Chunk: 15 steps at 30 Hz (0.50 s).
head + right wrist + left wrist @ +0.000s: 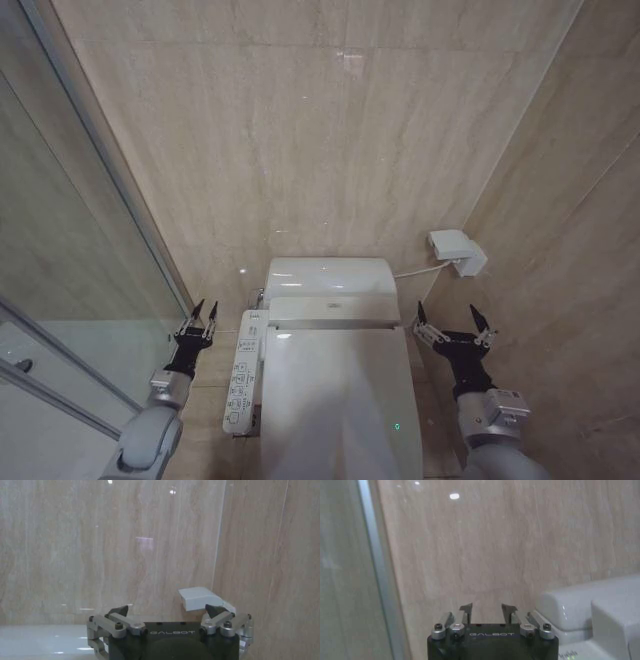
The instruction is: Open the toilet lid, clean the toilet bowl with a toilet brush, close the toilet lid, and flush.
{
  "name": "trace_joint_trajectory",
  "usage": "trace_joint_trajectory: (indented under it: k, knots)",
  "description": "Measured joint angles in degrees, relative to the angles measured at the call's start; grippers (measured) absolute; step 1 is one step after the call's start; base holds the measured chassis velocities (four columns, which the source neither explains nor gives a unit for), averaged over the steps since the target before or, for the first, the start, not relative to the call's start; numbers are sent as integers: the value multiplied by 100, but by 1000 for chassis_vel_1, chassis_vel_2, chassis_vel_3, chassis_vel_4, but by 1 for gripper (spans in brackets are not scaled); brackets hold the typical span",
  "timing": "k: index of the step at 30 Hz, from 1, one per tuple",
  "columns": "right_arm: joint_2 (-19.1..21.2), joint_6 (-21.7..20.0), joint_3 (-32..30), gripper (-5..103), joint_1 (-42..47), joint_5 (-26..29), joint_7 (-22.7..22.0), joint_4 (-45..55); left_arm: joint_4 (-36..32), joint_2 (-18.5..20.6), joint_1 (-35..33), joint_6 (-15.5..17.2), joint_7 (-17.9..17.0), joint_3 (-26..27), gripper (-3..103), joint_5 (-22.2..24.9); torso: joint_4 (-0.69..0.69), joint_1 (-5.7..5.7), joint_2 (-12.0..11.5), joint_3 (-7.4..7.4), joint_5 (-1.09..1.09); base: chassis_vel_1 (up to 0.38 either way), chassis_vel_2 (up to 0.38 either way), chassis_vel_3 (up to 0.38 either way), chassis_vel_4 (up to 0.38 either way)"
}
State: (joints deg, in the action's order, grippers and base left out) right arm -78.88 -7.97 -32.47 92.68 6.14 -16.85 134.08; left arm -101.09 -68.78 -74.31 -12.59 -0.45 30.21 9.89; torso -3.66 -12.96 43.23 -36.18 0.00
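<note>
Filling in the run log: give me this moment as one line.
toilet lid: closed | left hand: barely open, beside button panel | right hand: open, right of toilet | nothing held

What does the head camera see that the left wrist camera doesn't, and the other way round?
Head view alone: the closed toilet lid, most of the long button panel beside it, the white wall box, and the right tool, open and held off the toilet's right side. Left wrist view alone: a close look from behind at the left tool and its barely open fingers. Both share that left tool, the beige wall, the glass shower partition and the toilet's white rear housing.
</note>
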Motion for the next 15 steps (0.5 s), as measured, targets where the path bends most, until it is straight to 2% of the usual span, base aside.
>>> trace_joint_trajectory:
  k: [7,8,15]
  knots:
    - [0,0,0,100,0,0,0,0,-840,-131,-671,142,-142,565,43,23,-1,0,0,0,1,0,0,0,0]
    - [0,0,0,100,0,0,0,0,-1020,-178,-867,160,-202,692,71,41,0,0,0,0,0,0,0,0,0]
    - [0,0,0,100,0,0,0,0,-1644,-303,-1565,290,-402,1016,71,132,0,0,0,0,-1,0,0,0,0]
